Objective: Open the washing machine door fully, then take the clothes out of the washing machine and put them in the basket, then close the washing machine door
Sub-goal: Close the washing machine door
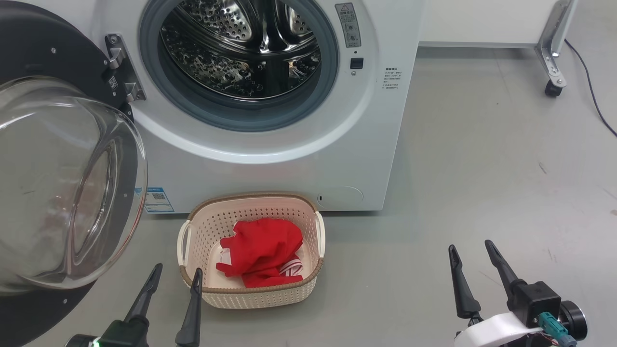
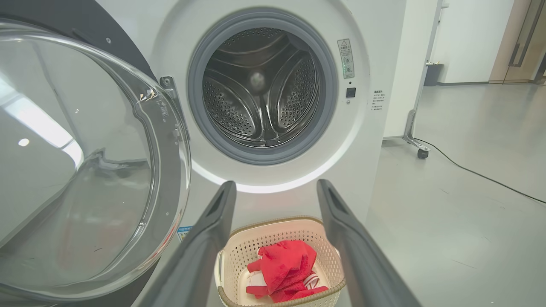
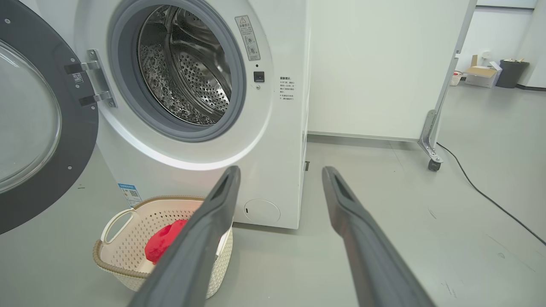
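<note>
The white washing machine (image 1: pixel 270 164) stands ahead, its steel drum (image 1: pixel 241 43) bare inside. Its round black door (image 1: pixel 62 183) with the glass bowl hangs swung out wide at the left, also seen as the door (image 2: pixel 85 162) and door (image 3: pixel 38 123). The red clothes (image 1: pixel 262 250) lie inside the cream basket (image 1: pixel 250 296) on the floor in front of the machine; clothes (image 2: pixel 286 268), basket (image 3: pixel 128 256). My left gripper (image 1: pixel 177 271) is open beside the basket's left rim, holding nothing. My right gripper (image 1: pixel 471 246) is open over bare floor to the right, empty.
Grey floor (image 1: pixel 482 168) stretches to the right of the machine. A white partition on a caster leg (image 1: pixel 553 86) stands at the back right, with a black cable (image 1: pixel 593 96) running along the floor. Boxes and a dark bin (image 3: pixel 512 72) sit far off.
</note>
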{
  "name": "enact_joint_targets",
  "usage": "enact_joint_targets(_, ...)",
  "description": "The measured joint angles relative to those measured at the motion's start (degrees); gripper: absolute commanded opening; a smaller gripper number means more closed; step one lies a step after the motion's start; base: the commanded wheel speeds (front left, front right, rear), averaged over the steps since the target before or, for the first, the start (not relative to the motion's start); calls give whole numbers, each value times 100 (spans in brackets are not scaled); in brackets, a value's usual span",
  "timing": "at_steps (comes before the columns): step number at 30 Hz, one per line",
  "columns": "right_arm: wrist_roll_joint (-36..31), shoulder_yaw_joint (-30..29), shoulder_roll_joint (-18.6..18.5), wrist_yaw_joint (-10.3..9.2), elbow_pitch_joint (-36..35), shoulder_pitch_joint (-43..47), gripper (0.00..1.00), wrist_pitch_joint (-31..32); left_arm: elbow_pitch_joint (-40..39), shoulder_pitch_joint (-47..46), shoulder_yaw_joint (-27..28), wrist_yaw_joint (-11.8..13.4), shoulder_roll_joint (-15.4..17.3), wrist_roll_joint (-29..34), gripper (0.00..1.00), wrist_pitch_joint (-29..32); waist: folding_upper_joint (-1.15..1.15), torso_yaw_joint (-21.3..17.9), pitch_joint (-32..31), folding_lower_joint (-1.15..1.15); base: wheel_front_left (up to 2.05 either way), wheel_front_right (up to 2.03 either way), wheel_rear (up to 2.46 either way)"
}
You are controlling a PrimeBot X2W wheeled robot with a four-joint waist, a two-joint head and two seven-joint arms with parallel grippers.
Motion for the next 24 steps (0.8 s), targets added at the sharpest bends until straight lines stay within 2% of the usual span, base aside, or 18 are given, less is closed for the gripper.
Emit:
enact_joint_targets(11,0,-93,4,-5,-9,107,100,0,-8,-2,-81,12,0,97,100,0,0,194,-2,0,0,0,0)
enact_joint_targets(16,-1,-133,4,1,-33,110,100,-1,-8,-5,-79,23,0,134,100,0,0,539,9,0,0,0,0)
enact_joint_targets(24,-14,49,4,155,21,100,100,-1,-76,1,118,278,-2,134,100,-8,0,1030,20,0,0,0,0)
